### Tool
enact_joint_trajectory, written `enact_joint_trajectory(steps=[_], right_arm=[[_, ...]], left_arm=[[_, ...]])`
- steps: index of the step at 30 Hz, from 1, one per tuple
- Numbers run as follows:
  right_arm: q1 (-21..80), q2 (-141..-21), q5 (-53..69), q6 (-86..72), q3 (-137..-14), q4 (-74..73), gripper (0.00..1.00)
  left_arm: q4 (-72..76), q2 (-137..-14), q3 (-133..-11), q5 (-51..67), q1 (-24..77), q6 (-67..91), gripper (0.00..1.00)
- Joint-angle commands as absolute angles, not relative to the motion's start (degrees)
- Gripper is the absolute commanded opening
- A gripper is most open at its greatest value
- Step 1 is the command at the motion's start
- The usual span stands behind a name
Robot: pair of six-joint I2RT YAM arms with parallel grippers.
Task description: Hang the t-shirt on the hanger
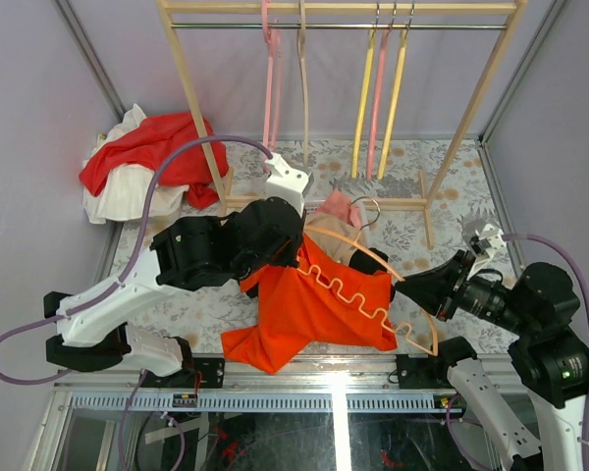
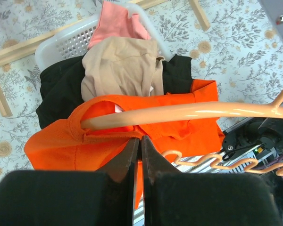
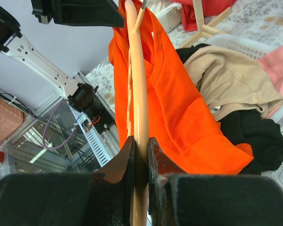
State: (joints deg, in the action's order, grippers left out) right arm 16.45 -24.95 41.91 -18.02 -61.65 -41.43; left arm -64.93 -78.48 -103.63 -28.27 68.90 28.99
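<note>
The right gripper (image 3: 140, 143) is seen nearest its own camera, its jaws clamped on one arm of the hanger (image 3: 137, 70). The left gripper (image 2: 140, 141) is seen fully closed, with a fold of the t-shirt (image 2: 99, 127) pinched at its tips just beneath the hanger's other arm, whose end appears to sit inside the neck opening. Only the top view gives the whole layout. There the t-shirt is held up over the tabletop (image 1: 422, 167) between the two arms, and the hanger's wavy lower bar is laid across its front. The bright orange fabric is crumpled and hangs unevenly. Behind it, a white basket (image 2: 61, 44) holding a tan garment (image 2: 120, 66) is shown by the wrist views but is largely hidden from above. The far rack (image 1: 344, 10) is cut off at the top.
</note>
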Motion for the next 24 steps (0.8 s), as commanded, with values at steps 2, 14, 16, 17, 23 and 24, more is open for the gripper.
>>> enact_joint_trajectory(steps=[2,14,16,17,23,24], right_arm=[[16.46,-29.15,38.52,-16.34,-73.19,-41.19,0.00],[16.44,-30.69,29.24,-25.06,-82.82,-26.48,0.00],[16.44,-30.59,27.40,-25.72,-84.48,-24.53,0.00],[16.44,-30.36,26.33,-25.86,-85.57,-24.24,0.00],[16.48,-26.27,27.20,-26.19,-88.00,-27.25,0.00],[16.45,-25.44,28.03,-26.24,-87.87,-29.02,0.00]], left_arm=[[-66.70,-80.54,-111.90,-26.77,70.26,26.03,0.00],[-61.57,-89.49,-144.95,-22.45,70.84,14.83,0.00],[-54.57,-85.41,-140.17,-20.35,70.85,13.69,0.00],[-51.90,-83.08,-138.24,-19.43,70.85,13.37,0.00],[-49.64,-78.70,-130.89,-16.90,70.87,15.85,0.00],[-50.22,-78.04,-128.78,-17.37,70.92,16.69,0.00]])
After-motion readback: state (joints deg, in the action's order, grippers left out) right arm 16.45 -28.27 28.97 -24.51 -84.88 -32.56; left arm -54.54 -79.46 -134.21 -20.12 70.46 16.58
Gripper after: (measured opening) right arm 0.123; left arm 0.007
